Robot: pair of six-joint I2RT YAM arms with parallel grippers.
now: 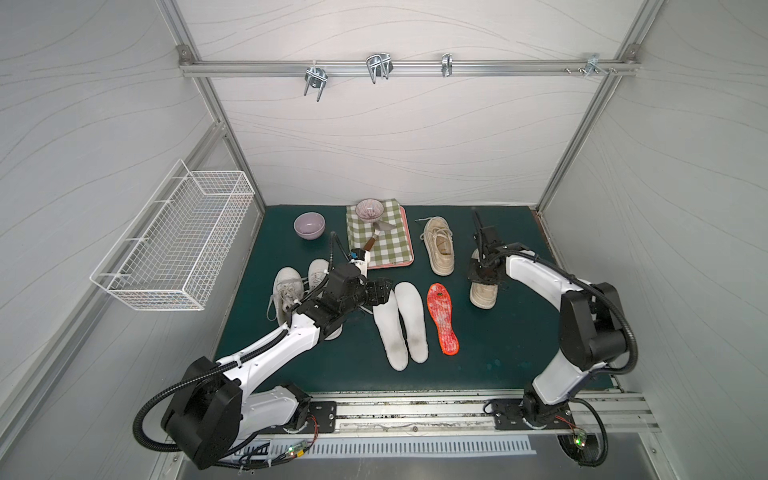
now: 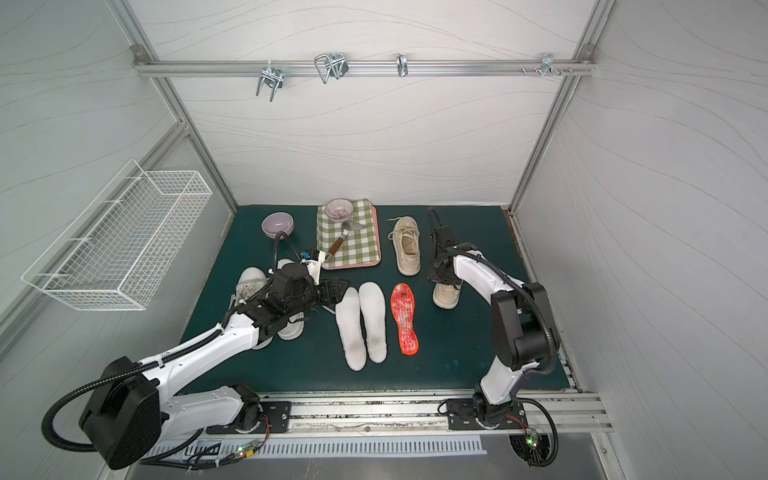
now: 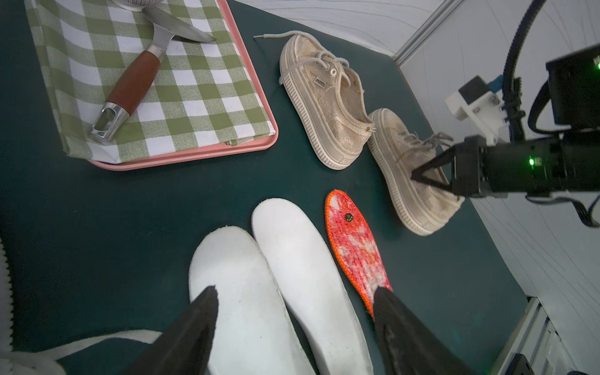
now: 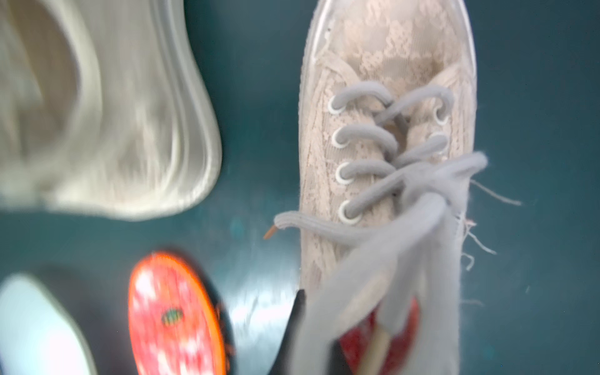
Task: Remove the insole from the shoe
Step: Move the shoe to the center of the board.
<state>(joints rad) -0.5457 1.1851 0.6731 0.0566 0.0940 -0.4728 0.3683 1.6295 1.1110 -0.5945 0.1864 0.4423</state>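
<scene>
insole (image 4: 352, 344): red, down inside the beige shoe (image 4: 383, 65) | right gripper (image 3: 414, 177): pinched shut in its opening, maybe on lace (image 4: 367, 181) instead, too blurry to call | left gripper (image 3: 295, 292): spread wide over white insoles (image 3: 285, 246), empty | risk: unpinned shoe lifts along, or lace tugs

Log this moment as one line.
right gripper: shut, tips in beige lace shoe | red patterned insole: inside shoe, grip unclear | left gripper: open over white fabric insoles
</scene>
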